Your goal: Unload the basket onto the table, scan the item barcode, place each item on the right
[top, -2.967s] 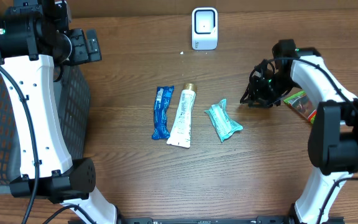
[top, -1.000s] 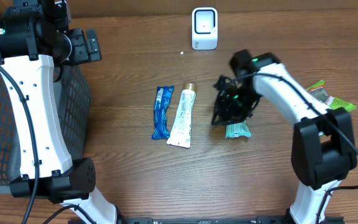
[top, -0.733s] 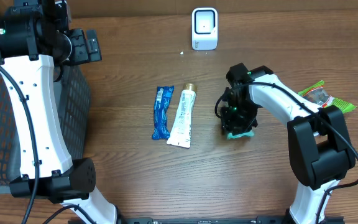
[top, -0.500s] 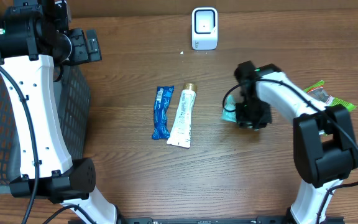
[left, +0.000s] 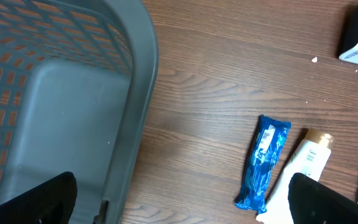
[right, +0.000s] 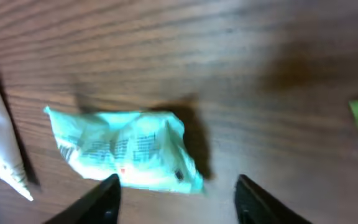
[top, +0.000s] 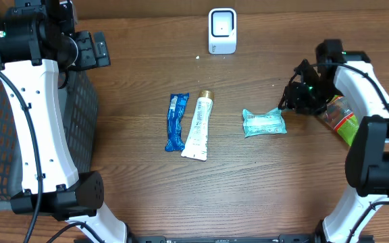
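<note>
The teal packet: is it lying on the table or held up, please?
Lying on the table. The teal packet rests flat on the wood, and the right fingers are spread open, not closed on it.

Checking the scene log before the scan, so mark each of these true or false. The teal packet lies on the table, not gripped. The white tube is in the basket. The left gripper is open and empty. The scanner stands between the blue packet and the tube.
1. The teal packet lies on the table, and the right gripper does not grip it: true.
2. The white tube is in the basket: false. It lies on the table beside the blue packet.
3. The left gripper is open and empty: true.
4. The scanner stands between them: false. It stands apart, at the table's far edge.
</note>
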`<state>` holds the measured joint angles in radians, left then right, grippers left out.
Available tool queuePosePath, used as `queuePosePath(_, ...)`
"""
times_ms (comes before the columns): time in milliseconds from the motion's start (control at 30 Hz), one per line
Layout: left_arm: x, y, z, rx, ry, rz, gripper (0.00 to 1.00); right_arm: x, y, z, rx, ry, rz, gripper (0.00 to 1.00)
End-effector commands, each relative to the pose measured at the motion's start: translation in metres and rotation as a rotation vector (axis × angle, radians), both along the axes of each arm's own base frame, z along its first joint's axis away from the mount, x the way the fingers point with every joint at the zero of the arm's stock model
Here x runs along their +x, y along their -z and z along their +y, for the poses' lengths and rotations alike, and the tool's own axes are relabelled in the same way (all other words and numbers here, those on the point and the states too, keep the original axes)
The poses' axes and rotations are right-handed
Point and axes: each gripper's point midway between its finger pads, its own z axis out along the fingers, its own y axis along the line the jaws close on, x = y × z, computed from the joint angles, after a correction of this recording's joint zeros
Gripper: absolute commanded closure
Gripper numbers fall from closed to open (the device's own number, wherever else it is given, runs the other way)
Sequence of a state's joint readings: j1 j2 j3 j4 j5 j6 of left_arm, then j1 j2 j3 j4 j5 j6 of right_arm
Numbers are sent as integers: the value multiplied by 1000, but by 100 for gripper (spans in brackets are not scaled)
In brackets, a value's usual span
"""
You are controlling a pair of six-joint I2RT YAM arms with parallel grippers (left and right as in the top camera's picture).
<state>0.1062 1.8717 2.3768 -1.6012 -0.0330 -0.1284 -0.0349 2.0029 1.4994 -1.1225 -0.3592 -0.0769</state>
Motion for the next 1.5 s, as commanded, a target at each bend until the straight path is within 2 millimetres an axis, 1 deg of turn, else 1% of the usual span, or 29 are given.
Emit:
queuePosePath(0,-5,-16,-4,-6,1,-48,1,-11,14,14,104,-98,-26,35)
queuePosePath(67,-4,-16,-4,-6,1,-49,0,-11,27,14,101,-99,-52,32)
queuePosePath(133,-4,-16,-4,-6,1,-49,0,-14,36,16,110,-99,-56,31)
queuePosePath(167,-5,-16,-4,-6,1,-48,0,-17,39,21,137,-100,-59,31)
queuePosePath(333,-5,-16,-4,-6,1,-48,1,-28,47,35,236,-96,-57,34)
queuePosePath(400,-5,-16,-4,-6,1,-48,0,-30,47,41,275,-94,-63,34)
queuePosePath(500,-4,-16,-4,-6,1,-49,0,-29,39,51,349,-93,-72,34)
queuePosePath(633,-5,-16,-4,-6,1,-48,0,-38,40,51,352,-86,-31,34)
queuePosePath(733,-4,-16,-4,-6,1,-49,0,-48,50,51,352,-83,-16,40)
queuePosePath(800,-5,-16,-4,-6,1,-48,1,-55,60,52,352,-69,-7,46)
queuePosePath(867,-4,-16,-4,-6,1,-49,0,-56,65,52,351,-37,-3,55)
queuePosePath(900,-5,-16,-4,-6,1,-48,0,-53,67,51,350,-18,-9,67)
queuePosePath(933,-4,-16,-4,-6,1,-49,0,-50,67,51,350,-6,-15,75)
queuePosePath(1000,-5,-16,-4,-6,1,-48,0,-44,64,52,362,17,-27,81)
queuePosePath(1033,-5,-16,-4,-6,1,-48,0,-40,59,57,403,19,-40,84)
queuePosePath(1133,-5,-16,-4,-6,1,-48,0,-30,39,64,465,3,-75,88)
queuePosePath(1200,-4,-16,-4,-6,1,-49,0,-23,16,68,503,-53,-132,90)
queuePosePath(1233,-5,-16,-4,-6,1,-48,0,-19,-3,71,526,-95,-176,92)
queuePosePath(1367,-5,-16,-4,-6,1,-48,0,-11,-56,79,540,-202,-287,95)
queuePosePath(1433,-5,-16,-4,-6,1,-48,1,-8,-106,85,528,-286,-383,95)
queuePosePath(1467,-5,-16,-4,-6,1,-48,0,-7,-127,88,522,-312,-421,95)
